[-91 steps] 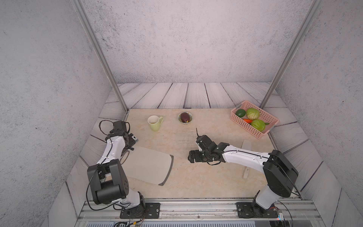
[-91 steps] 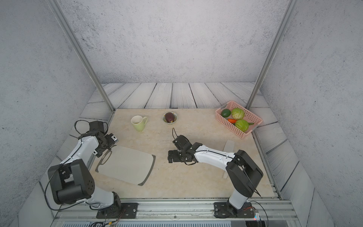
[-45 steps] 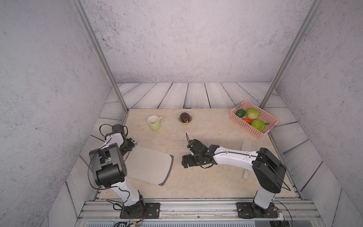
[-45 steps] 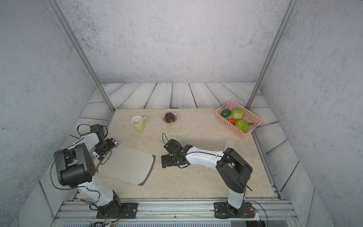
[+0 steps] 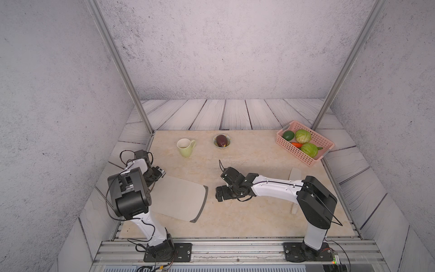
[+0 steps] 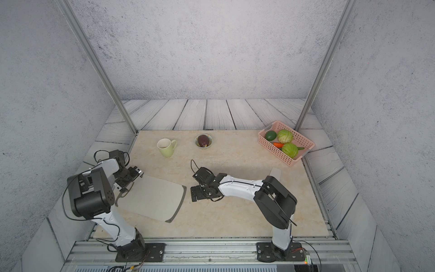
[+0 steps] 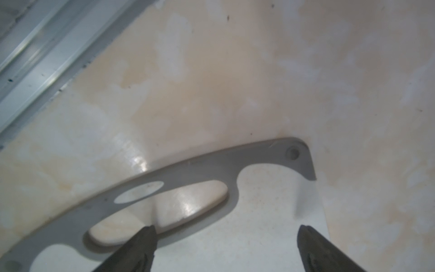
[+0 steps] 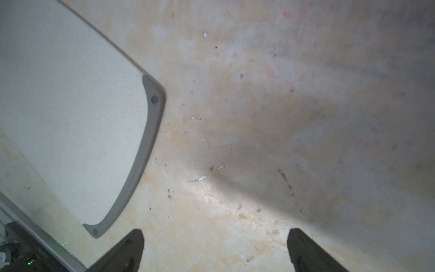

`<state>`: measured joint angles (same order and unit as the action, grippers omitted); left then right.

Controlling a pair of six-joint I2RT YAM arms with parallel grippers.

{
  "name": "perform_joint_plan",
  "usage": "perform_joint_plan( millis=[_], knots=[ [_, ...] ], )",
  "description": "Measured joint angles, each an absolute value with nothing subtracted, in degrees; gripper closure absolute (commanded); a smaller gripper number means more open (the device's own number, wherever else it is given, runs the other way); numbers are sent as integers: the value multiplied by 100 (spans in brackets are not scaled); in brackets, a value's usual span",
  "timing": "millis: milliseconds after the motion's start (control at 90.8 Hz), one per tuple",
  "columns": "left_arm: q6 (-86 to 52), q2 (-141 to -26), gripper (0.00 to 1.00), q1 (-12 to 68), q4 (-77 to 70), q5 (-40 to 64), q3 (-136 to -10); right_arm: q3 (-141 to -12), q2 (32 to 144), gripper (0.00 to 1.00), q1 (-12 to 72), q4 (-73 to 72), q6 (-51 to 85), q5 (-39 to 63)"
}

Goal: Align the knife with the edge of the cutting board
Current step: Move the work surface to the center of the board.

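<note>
Lower left, the board (image 5: pixel 179 200) lies on the counter (image 5: pixel 235 219), with the left pincer (image 7: pixel 226 230) spread empty over its slot end and the right pincer (image 5: pixel 218 194) gaping empty beside its trim. The knife (image 5: pixel 295 173) sits partly hidden at mid-right, well apart from the board; alignment appears not yet begun.

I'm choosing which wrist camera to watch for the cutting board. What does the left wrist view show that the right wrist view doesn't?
Only the left wrist view: the cutting board end with the oval handle slot in dark grey trim, the open left tool over it. Only the right wrist view: the board's opposite end, a plain curved trim without a slot, near the open right tool. Both: the board lying on the beige tabletop; neither shows the knife.
</note>
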<state>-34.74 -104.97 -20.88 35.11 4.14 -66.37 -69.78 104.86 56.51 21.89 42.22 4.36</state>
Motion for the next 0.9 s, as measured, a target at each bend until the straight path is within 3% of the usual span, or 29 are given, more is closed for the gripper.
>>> perform_joint_plan(
  millis=[903],
  knots=[
    [-3387, -10663, 2, -1844, 3743, 285, -6799, -7301, 10997, 1, 5889, 1835, 4425, 1061]
  ],
)
